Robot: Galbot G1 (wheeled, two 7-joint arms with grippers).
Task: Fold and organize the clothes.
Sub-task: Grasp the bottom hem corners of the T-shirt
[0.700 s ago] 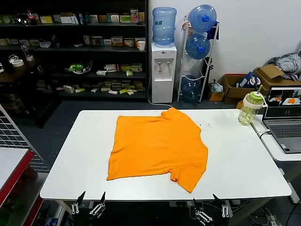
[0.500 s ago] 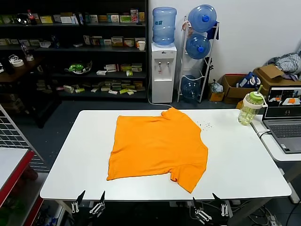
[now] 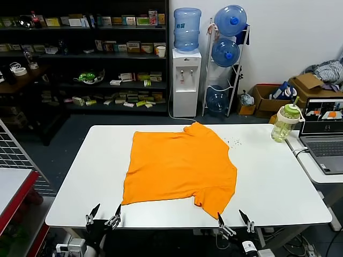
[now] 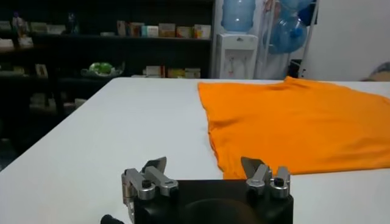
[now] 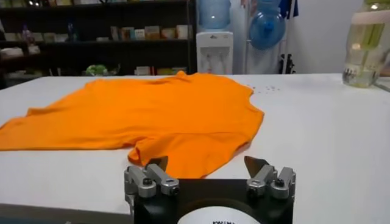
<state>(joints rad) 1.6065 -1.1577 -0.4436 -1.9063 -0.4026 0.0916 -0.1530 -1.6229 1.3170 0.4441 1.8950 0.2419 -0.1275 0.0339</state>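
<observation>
A: Clothing on the one white table (image 3: pixel 278 182)?

B: One orange T-shirt (image 3: pixel 179 166).

A: Grippers at the near edge?

B: Two: one left gripper (image 3: pixel 103 215) and one right gripper (image 3: pixel 235 220), two fingers apiece.

A: And beyond the table?

B: Four blue water jugs (image 3: pixel 187 29): one atop the single white dispenser (image 3: pixel 186 83), three stacked beside it. Off to the right, one laptop (image 3: pixel 324 134) and one green-lidded drink bottle (image 3: pixel 283 123).
</observation>
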